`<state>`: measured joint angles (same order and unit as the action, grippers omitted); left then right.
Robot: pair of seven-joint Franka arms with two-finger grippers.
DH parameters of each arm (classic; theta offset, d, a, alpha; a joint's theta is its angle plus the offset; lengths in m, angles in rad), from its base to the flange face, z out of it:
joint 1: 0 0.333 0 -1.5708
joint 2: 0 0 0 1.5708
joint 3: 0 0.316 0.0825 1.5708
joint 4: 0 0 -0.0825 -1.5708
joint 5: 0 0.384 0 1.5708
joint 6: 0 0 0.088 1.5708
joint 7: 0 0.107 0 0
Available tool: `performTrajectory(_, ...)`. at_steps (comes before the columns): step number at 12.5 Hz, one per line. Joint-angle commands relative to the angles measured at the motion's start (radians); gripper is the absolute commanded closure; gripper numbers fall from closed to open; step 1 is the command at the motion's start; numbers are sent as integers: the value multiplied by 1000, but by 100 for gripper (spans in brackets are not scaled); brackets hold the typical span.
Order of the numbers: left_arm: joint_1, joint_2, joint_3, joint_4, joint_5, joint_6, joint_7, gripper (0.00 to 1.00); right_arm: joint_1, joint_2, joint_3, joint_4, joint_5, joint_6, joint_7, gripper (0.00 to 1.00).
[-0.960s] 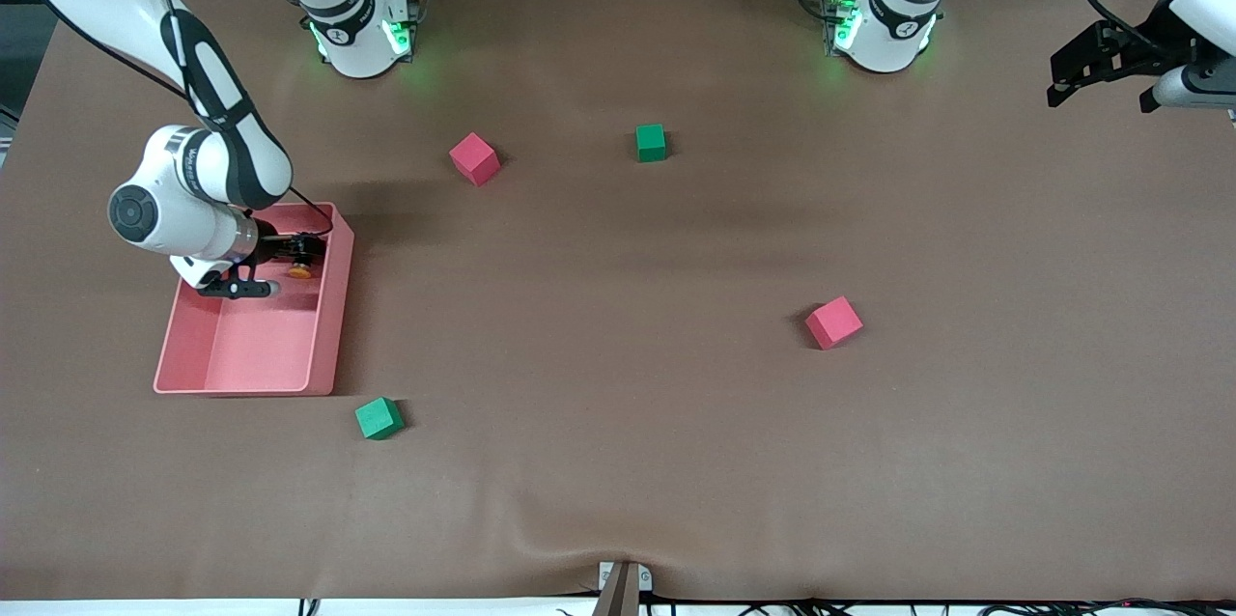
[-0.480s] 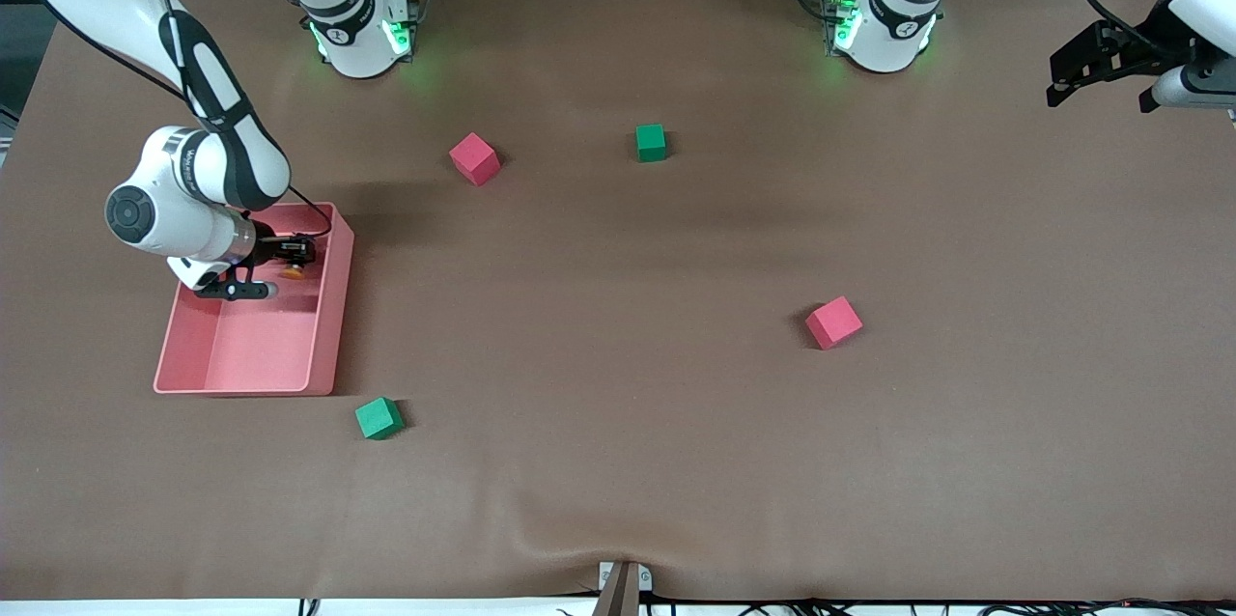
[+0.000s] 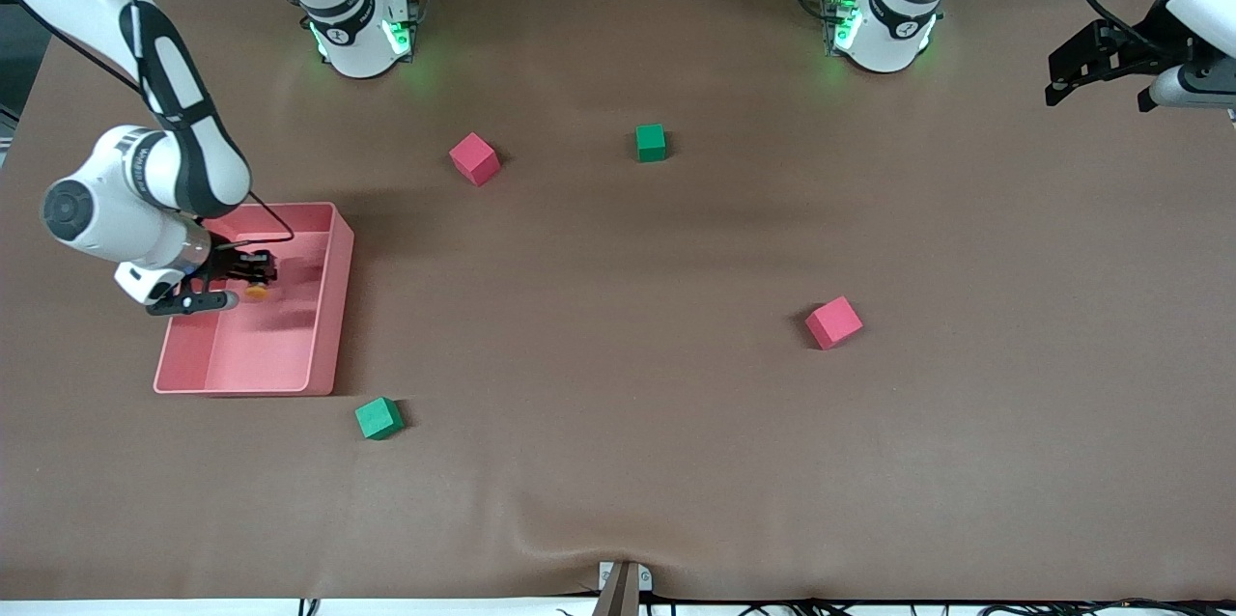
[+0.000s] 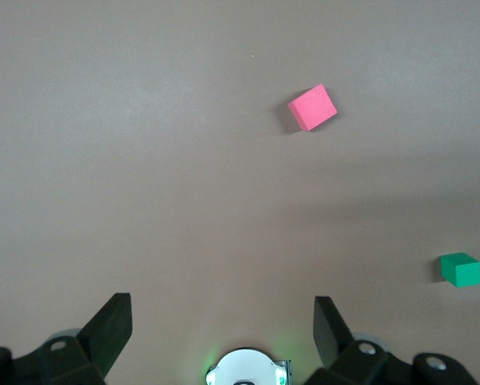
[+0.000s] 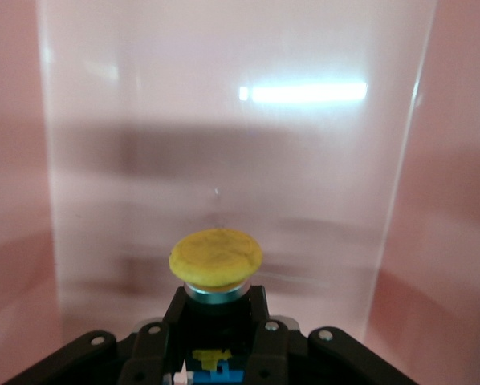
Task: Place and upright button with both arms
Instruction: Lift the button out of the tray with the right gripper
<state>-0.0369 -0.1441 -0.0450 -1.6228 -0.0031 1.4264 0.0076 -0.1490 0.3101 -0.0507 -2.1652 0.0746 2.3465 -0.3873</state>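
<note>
My right gripper (image 5: pixel 216 321) is clamped on the button (image 3: pixel 256 289), held over the pink tray (image 3: pixel 333 307); its long axis lies across my fingers, cap out to the side. My left gripper (image 3: pixel 1096 66) waits, jaws spread, over the table's other end, well apart.

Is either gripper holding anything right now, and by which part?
The right gripper holds the button by its black body, below the cap, over the pink tray. The left gripper holds nothing.

Two pink cubes (image 3: pixel 474 158) (two green (image 3: pixel 651 143)).
</note>
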Motion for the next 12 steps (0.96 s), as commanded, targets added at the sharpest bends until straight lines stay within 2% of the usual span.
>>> performTrajectory(1, 2, -5, -6, 17, 9, -21, -3, 0, -8, -37, 11, 213, -13, -320, -38, 100)
performTrajectory(2, 2, -5, -6, 17, 9, -21, -3, 0, -4, -29, 12, 302, -39, -448, -33, 100)
performTrajectory(4, 2, -5, -6, 17, 8, -21, -3, 0, 50, -40, 15, 369, -42, -568, -4, 100)
performTrajectory(6, 2, -5, -6, 17, 8, -21, -3, 0, 145, -42, 18, 482, -41, -678, 40, 100)
performTrajectory(9, 5, -5, -6, 18, 8, -21, -3, 0, 343, -37, 20, 560, -12, -702, 100, 100)
performTrajectory(12, 8, -5, -4, 17, 8, -21, -1, 0, 564, -7, 20, 629, -21, -696, 353, 100)
